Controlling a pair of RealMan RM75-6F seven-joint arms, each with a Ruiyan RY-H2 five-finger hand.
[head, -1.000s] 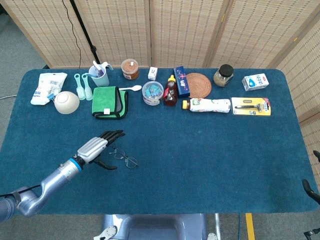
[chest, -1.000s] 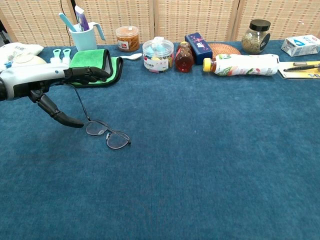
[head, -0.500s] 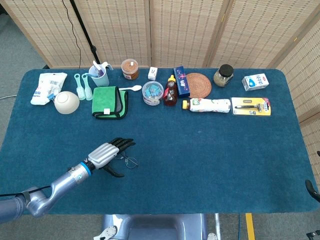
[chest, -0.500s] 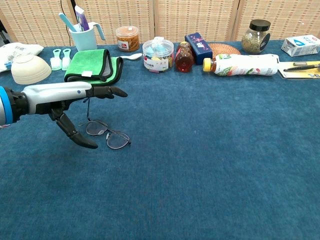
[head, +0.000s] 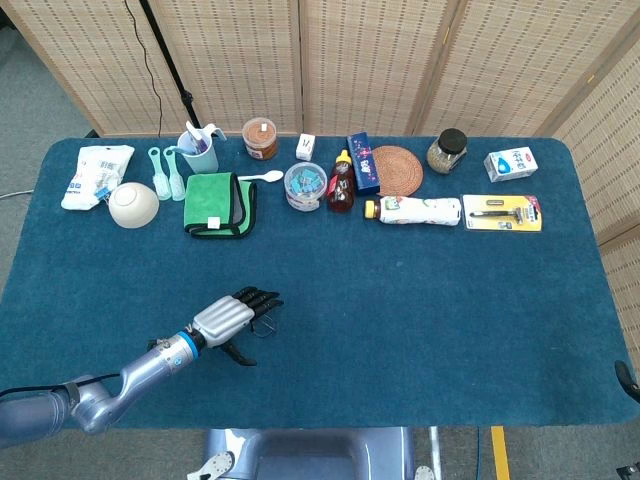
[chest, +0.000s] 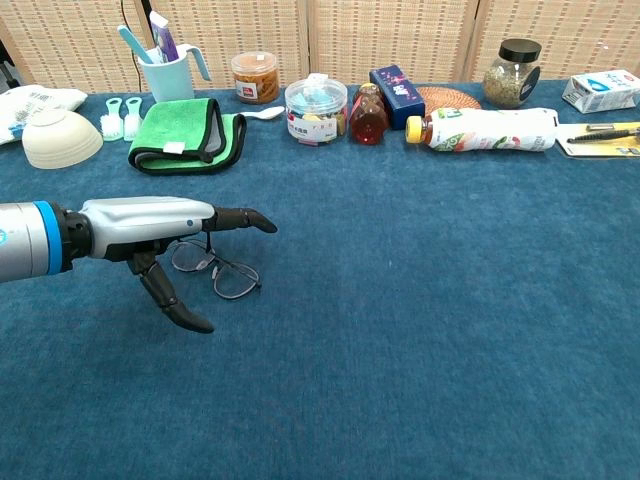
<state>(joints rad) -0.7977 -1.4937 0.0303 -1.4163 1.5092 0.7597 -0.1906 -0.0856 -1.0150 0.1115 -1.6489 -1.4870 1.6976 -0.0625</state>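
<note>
One left hand (chest: 165, 232) is now hovering over the eyeglasses (chest: 215, 270) on the blue surface (chest: 420, 300), having advanced from beside them; fingers spread, apparently holding nothing yet. Right hand is staying unseen.

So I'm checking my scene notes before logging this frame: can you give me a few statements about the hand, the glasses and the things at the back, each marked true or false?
1. The left hand is over the eyeglasses with fingers apart, gripping nothing. True.
2. The eyeglasses lie on the green cloth. False: they lie on the blue table cover, nearer the camera than the cloth.
3. The white bottle with a yellow cap lies on its side. True.
4. The white bowl sits at the right end of the table. False: it is at the left end, near the cloth.
5. The right hand holds the razor pack. False: the right hand is not in view.
</note>
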